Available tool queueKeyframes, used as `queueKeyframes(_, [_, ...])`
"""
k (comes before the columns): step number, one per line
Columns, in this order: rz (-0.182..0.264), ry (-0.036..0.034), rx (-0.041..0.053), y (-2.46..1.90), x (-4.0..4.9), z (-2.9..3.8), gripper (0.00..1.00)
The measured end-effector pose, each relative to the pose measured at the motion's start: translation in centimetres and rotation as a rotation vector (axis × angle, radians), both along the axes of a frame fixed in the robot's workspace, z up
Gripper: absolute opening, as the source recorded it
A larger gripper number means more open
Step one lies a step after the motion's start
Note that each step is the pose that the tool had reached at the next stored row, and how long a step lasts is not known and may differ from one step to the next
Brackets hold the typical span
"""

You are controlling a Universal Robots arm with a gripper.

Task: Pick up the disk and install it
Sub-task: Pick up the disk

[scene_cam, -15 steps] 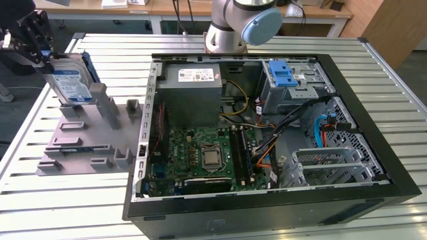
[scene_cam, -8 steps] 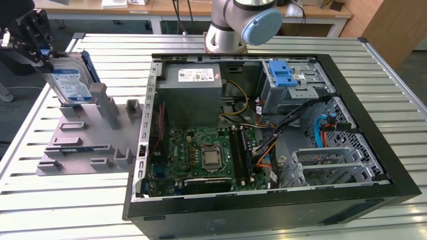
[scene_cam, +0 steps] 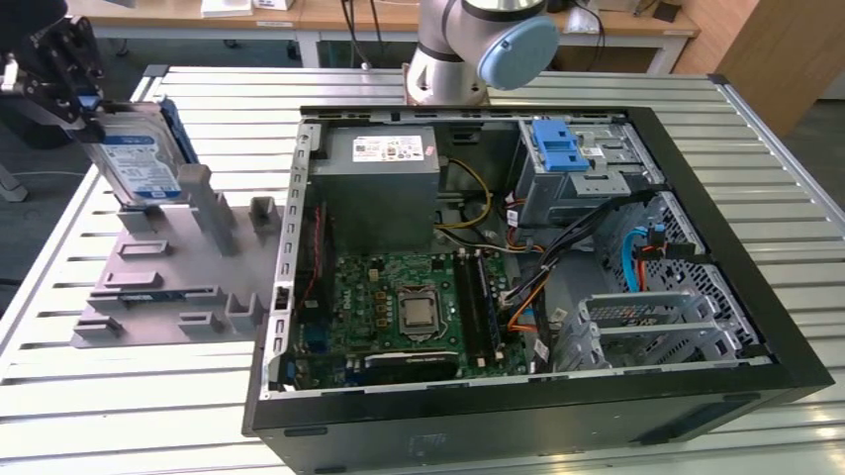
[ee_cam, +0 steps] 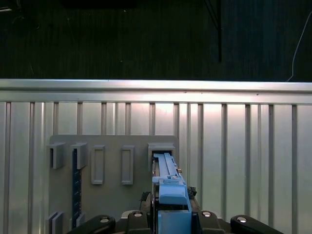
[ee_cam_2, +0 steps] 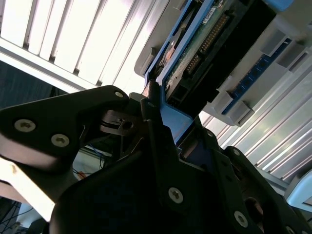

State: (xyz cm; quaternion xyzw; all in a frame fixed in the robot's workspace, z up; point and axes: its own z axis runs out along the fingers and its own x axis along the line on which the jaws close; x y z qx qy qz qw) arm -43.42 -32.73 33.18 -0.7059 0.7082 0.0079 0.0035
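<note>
The disk [scene_cam: 139, 158] stands on edge at the exterior view's left, silver with a blue-and-white label and blue rails, its lower end at a slot of the grey holder plate [scene_cam: 172, 287]. My gripper [scene_cam: 87, 104] is at its upper end, opening at the blue rail. In the first wrist view the disk [ee_cam: 168, 180] runs edge-on from my gripper [ee_cam: 170, 217] toward the holder plate [ee_cam: 112, 200]. The second wrist view shows the fingers [ee_cam_2: 153, 117] at the blue rail, with the disk's [ee_cam_2: 204, 39] underside and connector beyond them.
An open computer case [scene_cam: 739, 257] lies to the exterior view's right of the holder. Inside it are a grey power supply box [scene_cam: 383, 188], a motherboard [scene_cam: 410, 307] and a metal drive cage with a blue bracket [scene_cam: 561, 148]. The arm's base [scene_cam: 462, 49] stands behind the case on the slatted table [scene_cam: 133, 396].
</note>
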Motion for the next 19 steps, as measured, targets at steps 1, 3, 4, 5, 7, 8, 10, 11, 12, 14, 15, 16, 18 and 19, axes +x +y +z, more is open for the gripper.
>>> queueKeyframes(1, [0.000,0.0001,0.0000,0.00,0.00,0.03,0.36])
queueKeyframes(3, [0.000,0.0001,-0.0001,0.00,0.00,0.09,0.36])
queueKeyframes(4, [0.000,0.0001,0.0000,0.00,0.00,0.11,0.36])
queueKeyframes(5, [0.000,0.0000,0.0000,0.00,0.00,0.13,0.36])
queueKeyframes(7, [0.000,0.0001,0.0000,0.00,0.00,0.18,0.36])
queueKeyframes(8, [0.000,0.0000,0.0000,0.00,0.00,0.21,0.36])
queueKeyframes(10, [0.000,0.0001,0.0000,0.00,0.00,0.26,0.36])
queueKeyframes(11, [0.000,0.0001,0.0000,0.00,0.00,0.29,0.36])
queueKeyframes(12, [0.000,0.0000,0.0000,0.00,0.00,0.31,0.36])
queueKeyframes(14, [0.000,0.0000,0.0000,0.00,0.00,0.34,0.36])
queueKeyframes(15, [0.000,0.0001,0.0000,0.00,0.00,0.37,0.36])
queueKeyframes(16, [0.000,0.0000,0.0000,0.00,0.00,0.39,0.36])
queueKeyframes(18, [0.000,0.0000,0.0000,0.00,0.00,0.42,0.36])
queueKeyframes(19, [0.000,0.0001,0.0000,0.00,0.00,0.45,0.36])
